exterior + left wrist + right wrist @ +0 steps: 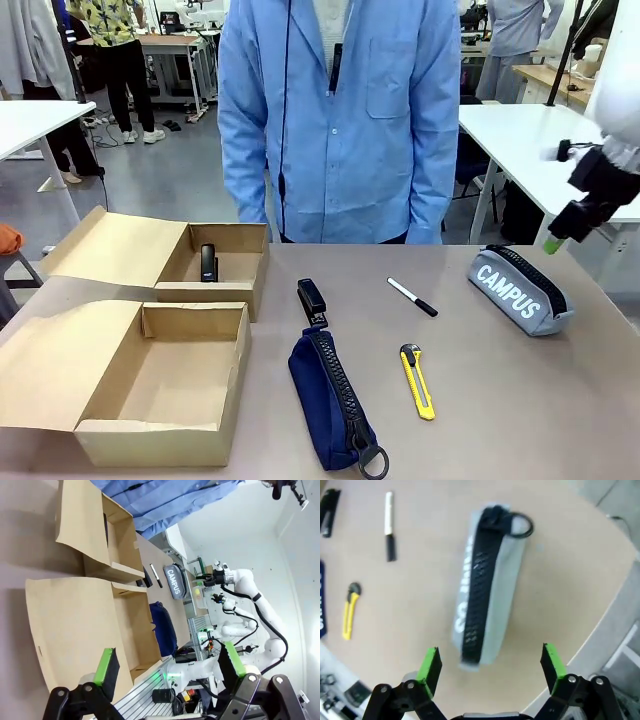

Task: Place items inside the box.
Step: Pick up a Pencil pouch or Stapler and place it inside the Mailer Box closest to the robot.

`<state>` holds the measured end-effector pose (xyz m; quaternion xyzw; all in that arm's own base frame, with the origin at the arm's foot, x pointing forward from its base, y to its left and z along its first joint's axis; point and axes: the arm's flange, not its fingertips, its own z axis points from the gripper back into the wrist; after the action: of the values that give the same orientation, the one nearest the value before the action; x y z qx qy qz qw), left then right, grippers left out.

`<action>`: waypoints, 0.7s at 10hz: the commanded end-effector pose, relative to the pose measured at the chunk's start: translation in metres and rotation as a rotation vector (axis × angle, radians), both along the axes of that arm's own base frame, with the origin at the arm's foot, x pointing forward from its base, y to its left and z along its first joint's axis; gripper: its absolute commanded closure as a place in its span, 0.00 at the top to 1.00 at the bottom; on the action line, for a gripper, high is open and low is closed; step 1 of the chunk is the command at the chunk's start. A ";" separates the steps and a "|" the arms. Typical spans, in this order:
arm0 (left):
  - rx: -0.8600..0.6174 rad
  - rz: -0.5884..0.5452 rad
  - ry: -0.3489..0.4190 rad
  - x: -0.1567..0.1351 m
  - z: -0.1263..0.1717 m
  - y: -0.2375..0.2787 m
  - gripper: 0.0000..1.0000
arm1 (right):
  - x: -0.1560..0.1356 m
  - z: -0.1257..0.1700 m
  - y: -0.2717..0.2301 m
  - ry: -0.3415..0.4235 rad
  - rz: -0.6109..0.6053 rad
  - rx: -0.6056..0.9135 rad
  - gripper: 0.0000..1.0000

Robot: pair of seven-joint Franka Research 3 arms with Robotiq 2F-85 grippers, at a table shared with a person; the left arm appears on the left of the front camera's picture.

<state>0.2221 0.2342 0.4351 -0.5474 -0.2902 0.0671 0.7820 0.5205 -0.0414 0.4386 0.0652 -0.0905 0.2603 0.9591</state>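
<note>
So, caught mid-approach on pick 1. Found right gripper hanging above the grey CAMPUS pouch at the right side of the table, clear of the fabric. Saw both its green pads spread wide in the right wrist view, bracketing the pouch across its width, zipper facing up. Read that as released, nothing held. Found left gripper spread and empty too, over the lid flap of the near box.

Checked that box: open, bare inside, flap laid out to its left. Spotted the smaller box just behind it with 1 dark item inside, too small to name. Logged the rest on the table: navy pouch near the front edge, black stapler just beside its far end, pen and yellow cutter between the 2 pouches. Counted 0 items in the near box, so judged the task barely started.

Judged the next move as a straight descent to flank the pouch's sides, then a close across the short axis near mid-length. Expected soft fabric to squash and sag, so wanted a firm bite before lifting. After that, reckoned on a long carry across the table to the near box, high enough to clear pen, cutter, stapler and navy pouch. Probably needed the pouch turned along the box's long side before release.
</note>
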 end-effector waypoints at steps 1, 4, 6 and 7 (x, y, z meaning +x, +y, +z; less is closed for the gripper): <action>-0.007 -0.001 -0.029 0.000 0.002 -0.001 1.00 | 0.022 -0.018 0.015 0.017 0.015 -0.081 1.00; -0.007 -0.001 -0.029 0.000 0.002 -0.001 1.00 | 0.050 -0.068 0.033 0.065 -0.002 -0.095 1.00; -0.007 -0.001 -0.029 0.000 0.002 -0.001 1.00 | 0.056 -0.099 0.049 0.092 0.009 -0.111 1.00; -0.007 -0.001 -0.029 0.000 0.002 -0.001 1.00 | 0.057 -0.104 0.050 0.096 0.007 -0.125 1.00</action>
<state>0.2220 0.2343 0.4352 -0.5475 -0.2907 0.0671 0.7818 0.5709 0.0074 0.3278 0.0436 -0.0290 0.2765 0.9596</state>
